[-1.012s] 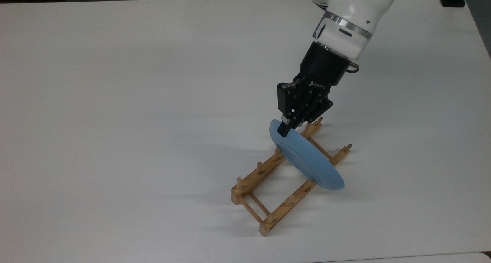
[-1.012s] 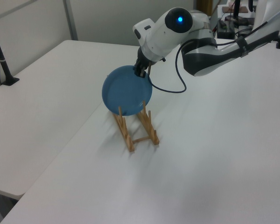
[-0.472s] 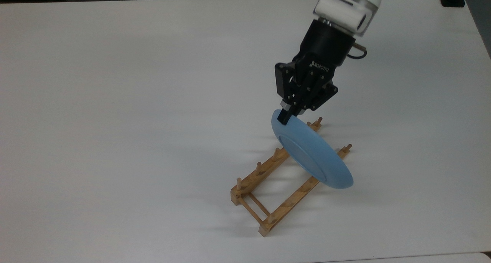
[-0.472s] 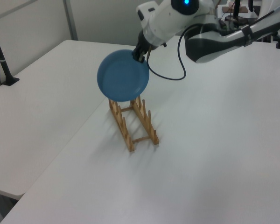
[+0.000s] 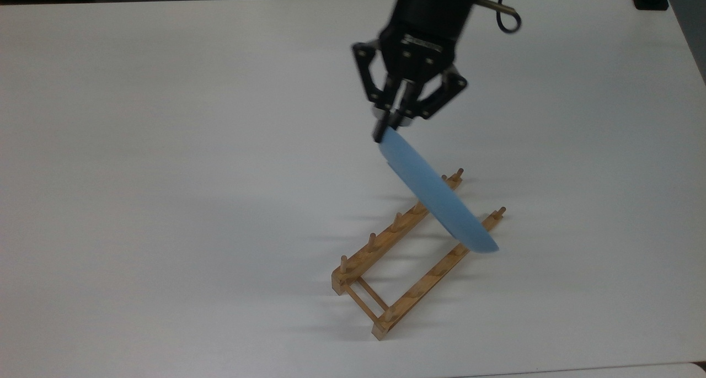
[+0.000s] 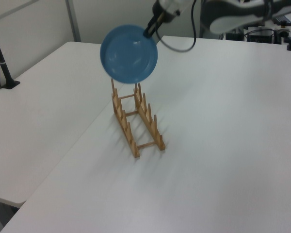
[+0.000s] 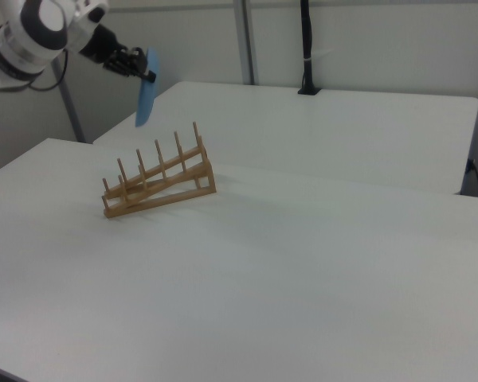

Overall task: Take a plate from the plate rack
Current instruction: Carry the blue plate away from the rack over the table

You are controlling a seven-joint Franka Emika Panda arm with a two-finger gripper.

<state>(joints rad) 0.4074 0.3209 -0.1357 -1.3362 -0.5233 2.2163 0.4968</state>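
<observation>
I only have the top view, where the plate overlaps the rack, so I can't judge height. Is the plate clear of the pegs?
Observer: Yes. In the right view the plate hangs above the plate rack, with a visible gap over the pegs.
Operator: Where is it gripped?
Observer: In the left view the gripper is shut on the rim at the plate's upper right.
Operator: Is it tilted?
Observer: The right view shows it edge-on, nearly upright.
</observation>
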